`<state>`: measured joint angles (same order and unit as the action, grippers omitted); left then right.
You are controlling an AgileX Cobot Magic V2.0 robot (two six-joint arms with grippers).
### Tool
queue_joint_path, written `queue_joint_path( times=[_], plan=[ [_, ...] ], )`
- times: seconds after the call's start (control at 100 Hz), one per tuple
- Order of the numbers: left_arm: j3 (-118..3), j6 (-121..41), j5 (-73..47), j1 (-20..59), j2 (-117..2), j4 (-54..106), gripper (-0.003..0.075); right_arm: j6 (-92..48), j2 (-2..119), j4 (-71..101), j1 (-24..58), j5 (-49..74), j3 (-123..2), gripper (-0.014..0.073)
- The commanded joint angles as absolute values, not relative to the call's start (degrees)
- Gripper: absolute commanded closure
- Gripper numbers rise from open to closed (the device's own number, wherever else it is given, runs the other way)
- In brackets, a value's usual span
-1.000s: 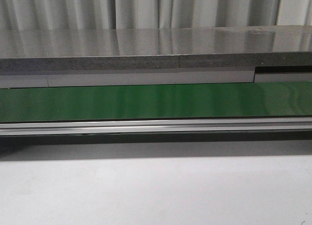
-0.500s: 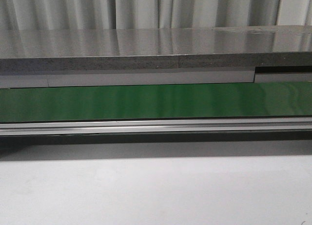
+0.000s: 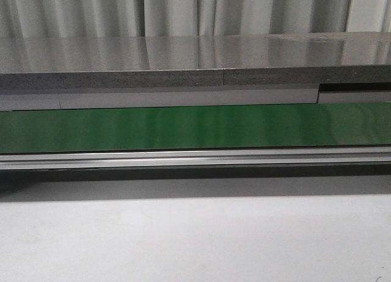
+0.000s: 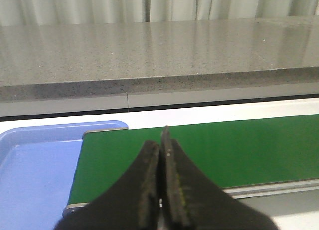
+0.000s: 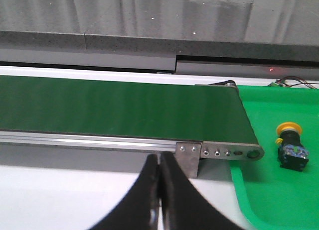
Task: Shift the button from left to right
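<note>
The button (image 5: pixel 291 144), a dark body with a round yellow cap, lies on the green tray (image 5: pixel 259 190) in the right wrist view, beyond the end of the green conveyor belt (image 5: pixel 114 108). My right gripper (image 5: pixel 159 163) is shut and empty, over the white table in front of the belt's rail, well apart from the button. My left gripper (image 4: pixel 161 145) is shut and empty, over the near edge of the belt (image 4: pixel 209 148) next to a blue tray (image 4: pixel 35 170). No gripper shows in the front view.
The belt (image 3: pixel 195 128) runs across the front view with a metal rail (image 3: pixel 195 158) along its near side. A grey stone shelf (image 3: pixel 195 59) stands behind it. The white table (image 3: pixel 195 239) lies in front. A metal bracket (image 5: pixel 219 153) ends the rail.
</note>
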<state>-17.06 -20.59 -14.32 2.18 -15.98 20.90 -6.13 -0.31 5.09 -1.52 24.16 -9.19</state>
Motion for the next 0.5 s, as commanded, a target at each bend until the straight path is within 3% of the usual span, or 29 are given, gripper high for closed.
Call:
queue_joint_path(
  times=[0.0, 0.49],
  plan=[
    [-18.7, -20.4, -9.6, 2.7, -16.3, 21.7, 0.0740, -5.7, -1.8, 4.4, -1.5, 16.6, -8.4, 0.0662],
    [-18.7, -20.4, -9.6, 2.7, -16.3, 21.7, 0.0740, -3.2, -1.8, 4.3, -1.5, 8.1, -1.7, 0.0662]
  ],
)
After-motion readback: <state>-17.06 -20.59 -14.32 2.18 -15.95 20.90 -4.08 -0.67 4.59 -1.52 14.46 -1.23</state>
